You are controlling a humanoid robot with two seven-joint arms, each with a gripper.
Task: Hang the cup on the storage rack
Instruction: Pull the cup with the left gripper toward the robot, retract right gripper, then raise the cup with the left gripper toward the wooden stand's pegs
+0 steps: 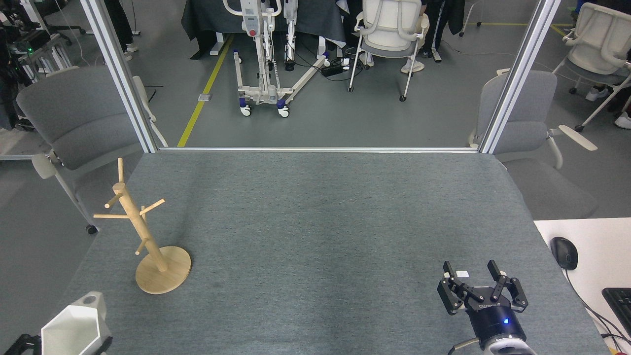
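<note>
One light, rigid cup [74, 328] is sitting clamped in the left gripper's fingers [17, 342] while the right gripper's fingers [494, 272] are held wide apart.

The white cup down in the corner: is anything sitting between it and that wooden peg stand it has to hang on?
Nothing visible. The cup sits at the bottom left, the storage rack stands just beyond it, and only bare grey table lies between them. The rack's pegs are all free.
</note>
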